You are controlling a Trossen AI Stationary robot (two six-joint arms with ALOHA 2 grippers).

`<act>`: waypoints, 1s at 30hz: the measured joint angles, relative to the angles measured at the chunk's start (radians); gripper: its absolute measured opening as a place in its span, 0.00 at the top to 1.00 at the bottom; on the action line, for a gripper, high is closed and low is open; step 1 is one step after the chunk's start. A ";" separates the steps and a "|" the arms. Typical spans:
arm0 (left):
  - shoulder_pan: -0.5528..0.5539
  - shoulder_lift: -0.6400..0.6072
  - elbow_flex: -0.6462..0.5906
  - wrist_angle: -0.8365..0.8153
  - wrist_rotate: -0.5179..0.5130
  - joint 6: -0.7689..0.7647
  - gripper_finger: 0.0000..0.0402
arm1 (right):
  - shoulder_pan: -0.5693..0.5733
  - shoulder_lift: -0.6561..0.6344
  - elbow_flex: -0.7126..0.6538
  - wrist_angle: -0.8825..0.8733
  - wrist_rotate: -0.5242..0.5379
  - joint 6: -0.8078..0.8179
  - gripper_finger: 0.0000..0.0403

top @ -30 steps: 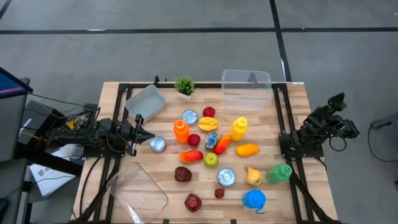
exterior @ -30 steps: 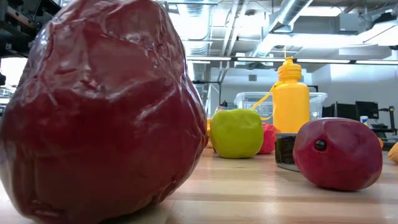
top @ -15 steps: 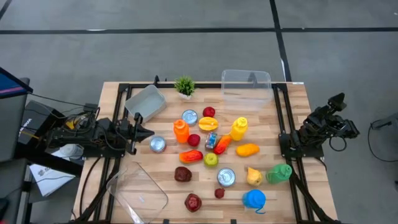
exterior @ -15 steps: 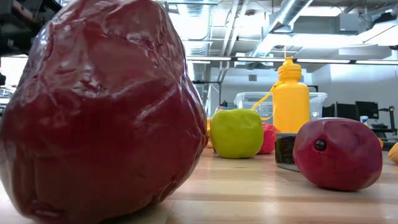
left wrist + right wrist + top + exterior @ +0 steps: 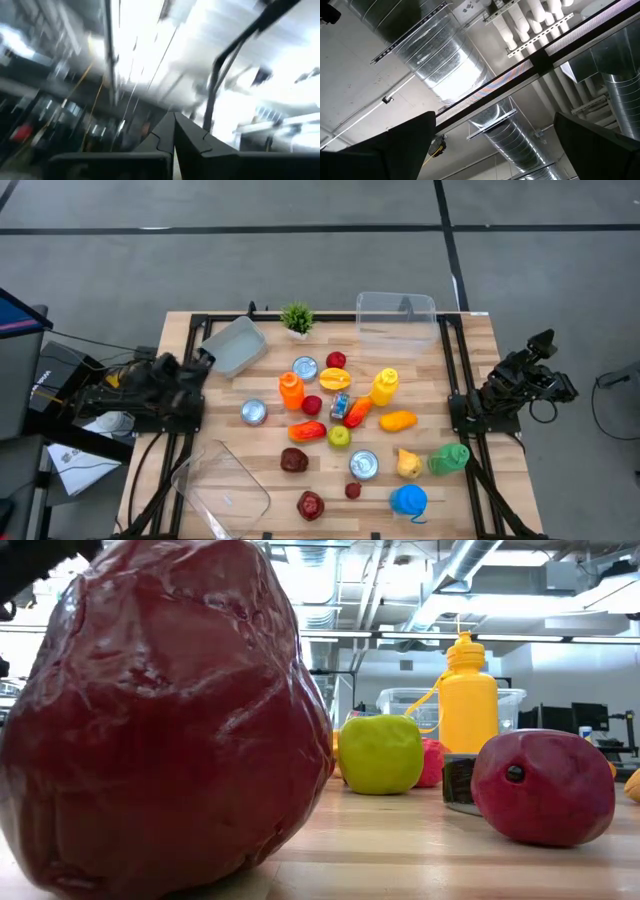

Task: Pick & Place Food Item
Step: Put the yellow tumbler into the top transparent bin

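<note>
A small green potted plant (image 5: 296, 317) stands at the far edge of the wooden table (image 5: 470, 350), a black metal frame (image 5: 455, 370) runs along both table sides, and silver ventilation ducts (image 5: 450, 60) and white pipes (image 5: 540, 12) hang from the ceiling overhead.
</note>
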State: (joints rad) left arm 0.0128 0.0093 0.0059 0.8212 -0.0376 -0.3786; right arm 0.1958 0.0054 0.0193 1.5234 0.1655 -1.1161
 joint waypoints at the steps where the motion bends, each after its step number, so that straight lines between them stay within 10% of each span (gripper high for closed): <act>1: 0.000 0.000 0.000 0.042 0.000 0.000 1.00 | 0.000 0.000 0.000 0.000 0.000 0.000 0.01; 30: 0.000 0.000 0.000 0.174 -0.045 0.006 1.00 | 0.000 0.000 0.000 0.000 0.000 0.000 0.01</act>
State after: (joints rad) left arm 0.0128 0.0093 0.0059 0.9951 -0.0822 -0.3721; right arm 0.1957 0.0053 0.0193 1.5236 0.1654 -1.1164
